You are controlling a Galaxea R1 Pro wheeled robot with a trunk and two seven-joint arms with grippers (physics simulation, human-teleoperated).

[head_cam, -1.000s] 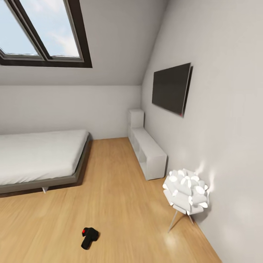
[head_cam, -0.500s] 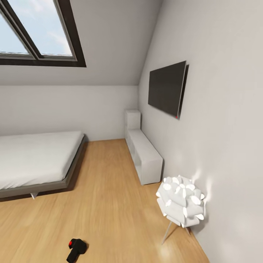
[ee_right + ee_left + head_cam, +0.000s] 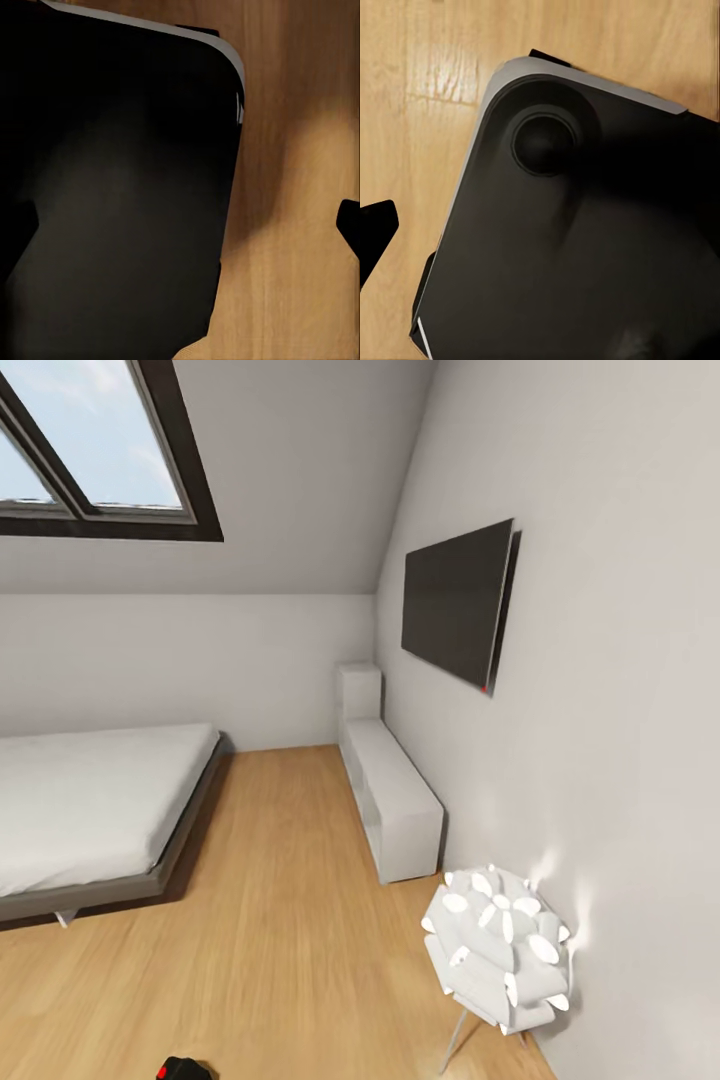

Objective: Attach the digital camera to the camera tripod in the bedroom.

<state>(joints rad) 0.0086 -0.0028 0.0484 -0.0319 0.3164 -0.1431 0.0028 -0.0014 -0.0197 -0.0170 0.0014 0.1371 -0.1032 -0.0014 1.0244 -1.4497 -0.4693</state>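
The right gripper hangs over the light wood floor with its two black fingertips far apart at opposite edges of the right wrist view, so its jaws stand wide open and hold nothing. Beyond and between them lies a dark rounded panel with a pale grey rim, apparently part of the robot's own base, with bare floorboards past its edge under the other fingertip. In the left wrist view, the left gripper shows one black fingertip over the floor. The other side is lost against the same kind of dark panel, which carries a round recess, so I cannot tell whether these jaws are apart or together. Nothing is seen held there. In the head view, the digital camera lies on the floor at the very lower edge, cut off, with a red spot on it. How it sits relative to either gripper cannot be told. Farther into the bedroom, a grey-framed bed with a white mattress stands under a dark-framed skylight window. Along the opposite wall a black television hangs above a low white cabinet, and a lit white petal-shaped floor lamp stands on thin legs near that wall, well apart from the digital camera.
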